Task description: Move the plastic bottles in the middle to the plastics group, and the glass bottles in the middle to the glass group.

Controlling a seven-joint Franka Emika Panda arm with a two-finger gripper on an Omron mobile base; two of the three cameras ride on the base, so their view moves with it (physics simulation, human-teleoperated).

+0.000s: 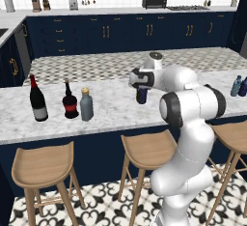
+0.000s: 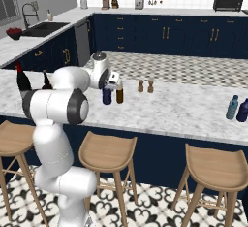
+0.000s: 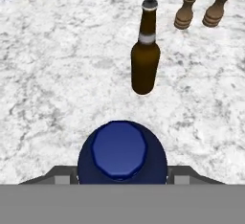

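The gripper (image 3: 122, 177) sits over the navy bottle (image 3: 122, 152), its two fingers pressed to the bottle's sides at 9 and 3 o'clock in the hand view — closed on it. From the right base camera the navy bottle (image 2: 107, 95) hangs under the hand, its base at or just off the counter (image 2: 164, 109); which one, I cannot tell. From the left base camera it (image 1: 142, 94) shows below the wrist.

The amber bottle (image 3: 145, 50) stands upright at 12 o'clock from the navy one in the hand view, apart from it; in the right base view it (image 2: 119, 92) is just beside the navy bottle at 3 o'clock. Two brown shakers (image 3: 201, 7) stand side by side at 1 o'clock of the amber bottle.

In the left base view the grey bottle (image 1: 86, 105) with the tan cap stands at the left of the counter, just beside the squat bottle (image 1: 70, 102) with the red label at its 9 o'clock, and the tall wine bottle (image 1: 37, 99) stands further out at 9 o'clock.

Far along the counter at 3 o'clock in the right base view — well apart from the arm — the pale blue bottle (image 2: 232, 107) and a dark blue bottle (image 2: 243, 110) stand close together near the edge.
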